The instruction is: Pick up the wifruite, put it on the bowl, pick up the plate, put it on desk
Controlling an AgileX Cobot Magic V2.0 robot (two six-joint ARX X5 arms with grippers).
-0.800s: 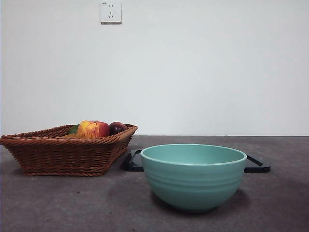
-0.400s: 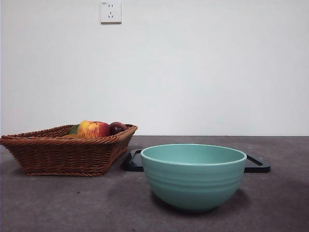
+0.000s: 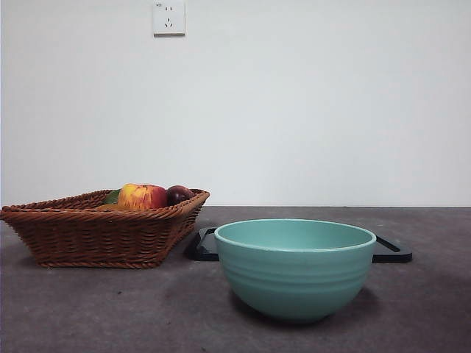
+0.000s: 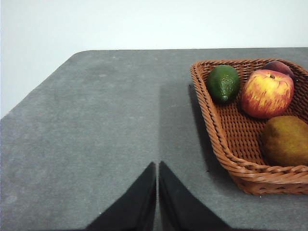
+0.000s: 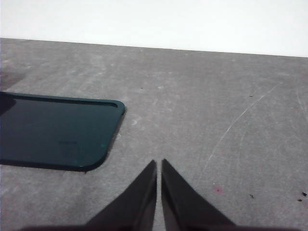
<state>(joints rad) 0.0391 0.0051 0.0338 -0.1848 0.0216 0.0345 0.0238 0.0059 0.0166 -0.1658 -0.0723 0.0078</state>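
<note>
The wifruite [image 4: 286, 139], an oval orange-brown fruit, lies in a wicker basket [image 4: 226, 144] beside a red-yellow apple [image 4: 267, 92]. My left gripper [image 4: 157, 166] hovers over bare desk [image 4: 86, 134] beside the basket, shut and holding nothing. The teal bowl [image 3: 295, 268] stands upright in the middle of the front view. Behind it lies the plate [image 3: 391, 251], flat, dark and with rounded corners. In the right wrist view the plate [image 5: 53, 130] sits off to one side of my right gripper [image 5: 159, 163], which is shut and holds nothing. Neither gripper shows in the front view.
The basket [image 3: 96, 232] stands left of the bowl and also holds a green avocado [image 4: 223, 83] and a dark purple fruit [image 4: 278, 67]. A white wall with a socket [image 3: 168, 18] closes off the back of the desk [image 3: 88, 309].
</note>
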